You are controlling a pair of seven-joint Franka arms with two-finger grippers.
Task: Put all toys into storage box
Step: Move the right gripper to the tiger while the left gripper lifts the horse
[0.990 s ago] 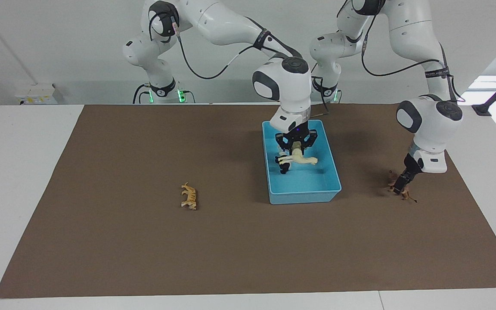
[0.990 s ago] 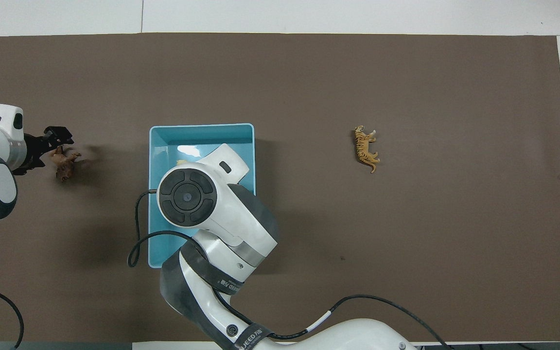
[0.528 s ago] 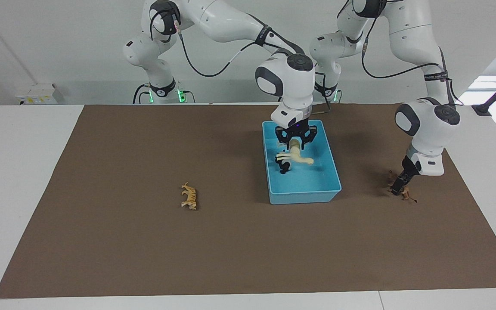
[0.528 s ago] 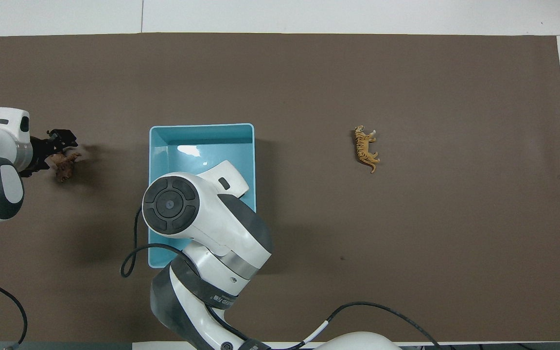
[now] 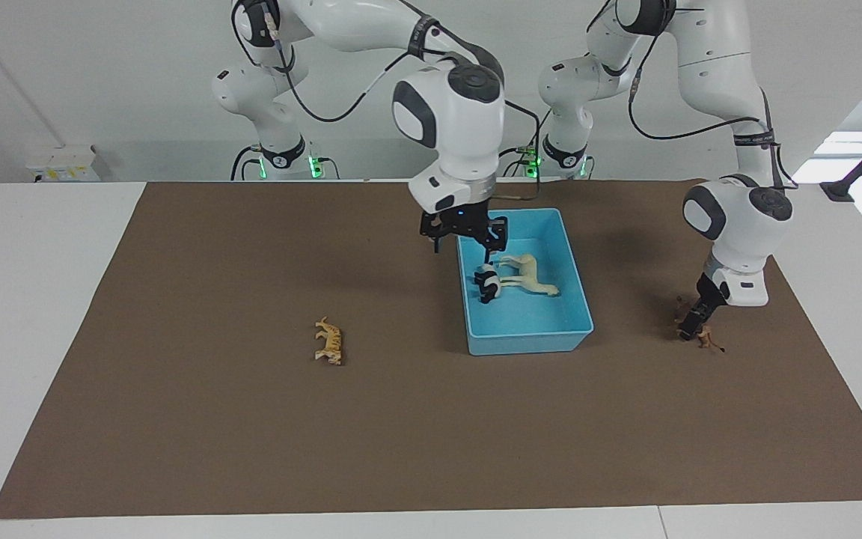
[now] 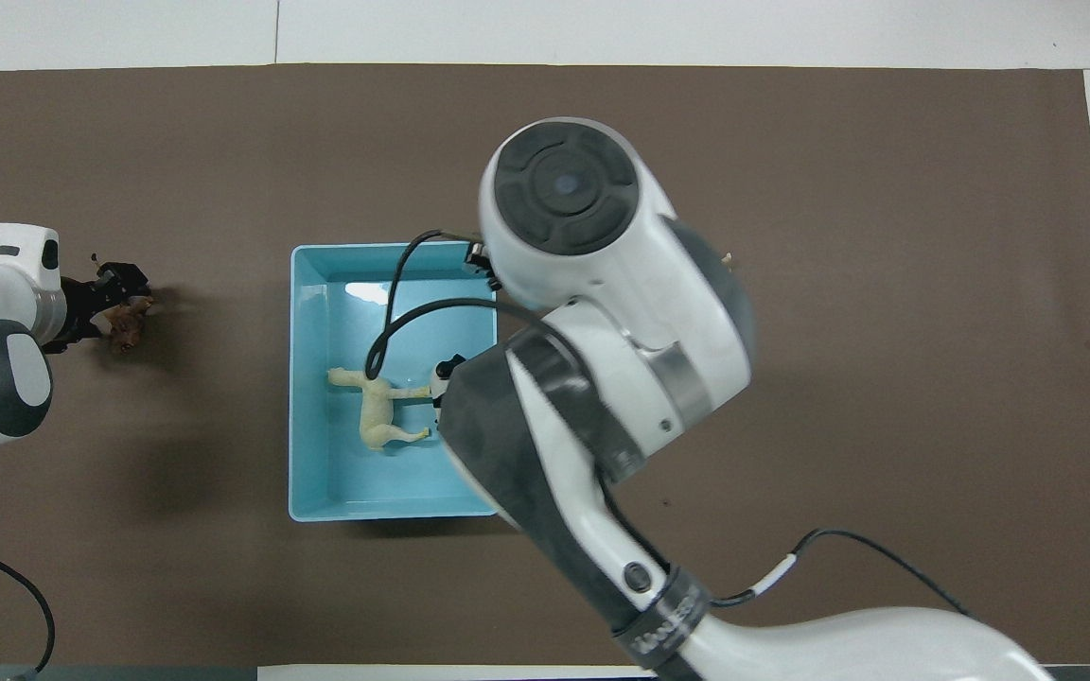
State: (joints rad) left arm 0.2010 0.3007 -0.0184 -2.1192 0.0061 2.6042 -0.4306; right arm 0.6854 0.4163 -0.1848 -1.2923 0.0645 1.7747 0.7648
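In the light-blue storage box (image 5: 528, 340), the cream camel (image 5: 528, 274) lies near the middle with the black-and-white panda (image 5: 487, 284) touching its front foot, at about nine o'clock from it in the facing view. The right gripper (image 5: 465, 233) hangs empty above the box wall nearest the right arm's end of the table, its fingers spread. The orange tiger (image 5: 328, 341) lies alone on the brown mat (image 5: 214, 434), toward the right arm's end, at about eight o'clock from the box in that view. Toward the left arm's end, the left gripper (image 5: 691, 323) is down at the brown lion (image 5: 708, 338), its fingers around the figurine; whether they pinch it I cannot tell.
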